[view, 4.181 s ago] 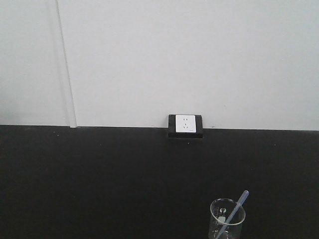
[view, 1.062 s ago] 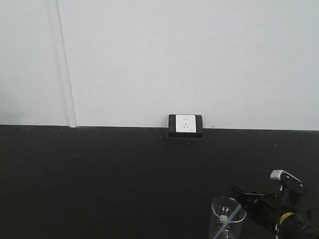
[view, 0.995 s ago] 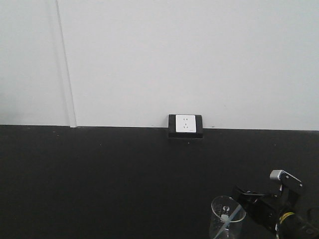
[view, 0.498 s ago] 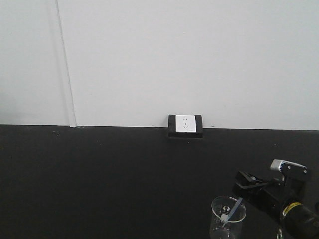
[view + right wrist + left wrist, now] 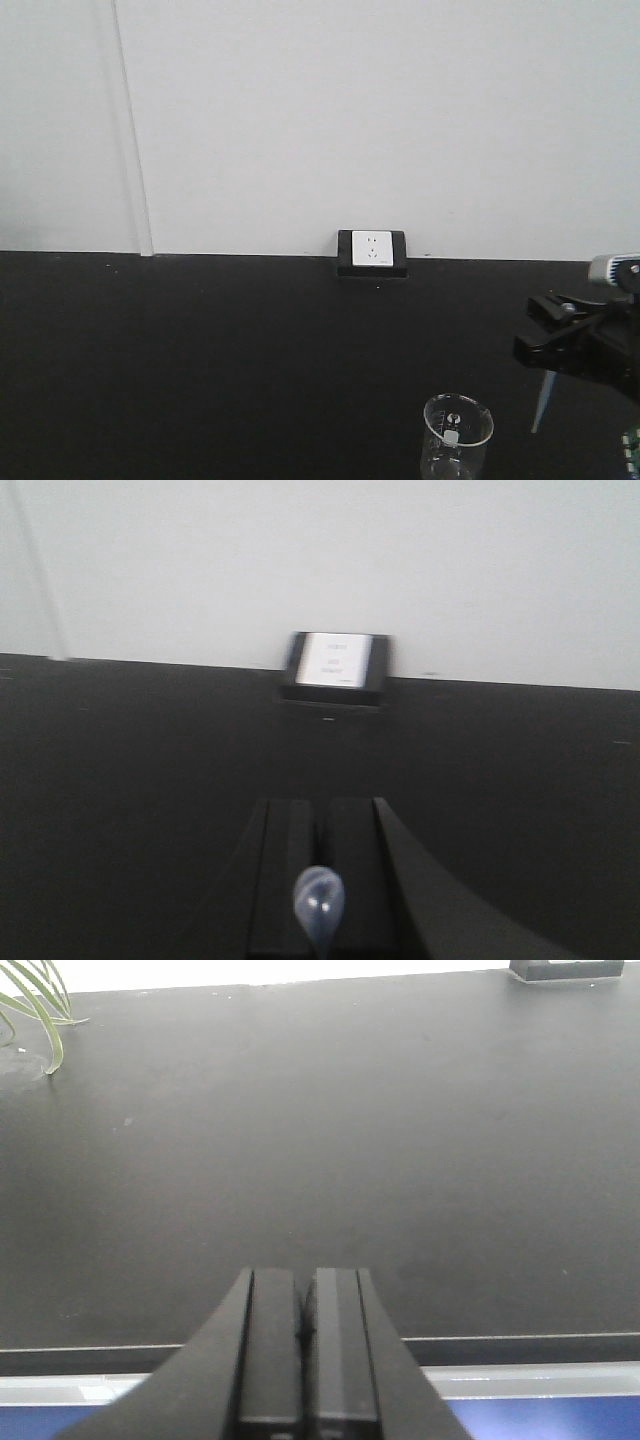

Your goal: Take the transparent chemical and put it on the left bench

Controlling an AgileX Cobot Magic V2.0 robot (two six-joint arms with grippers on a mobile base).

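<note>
The transparent chemical (image 5: 539, 402), a slim clear bluish pipette, hangs tip-down in the air to the right of the glass beaker (image 5: 457, 432), fully outside it. My right gripper (image 5: 540, 338) is shut on its upper end. In the right wrist view the pipette's bulb (image 5: 318, 900) sticks up between the closed fingers of the right gripper (image 5: 322, 806). My left gripper (image 5: 305, 1282) is shut with nothing in it, hovering over the near edge of the black worktop (image 5: 300, 1140). The left bench is out of view.
A wall socket (image 5: 372, 252) sits where the black worktop (image 5: 200, 360) meets the white wall. Green plant leaves (image 5: 30, 1005) reach in at the far left of the left wrist view. The worktop's front edge (image 5: 520, 1338) runs just beyond the left fingers.
My right gripper has risen and moved right, pulling the pipette up out of the beaker; the beaker now stands without it. The left gripper has not moved.
</note>
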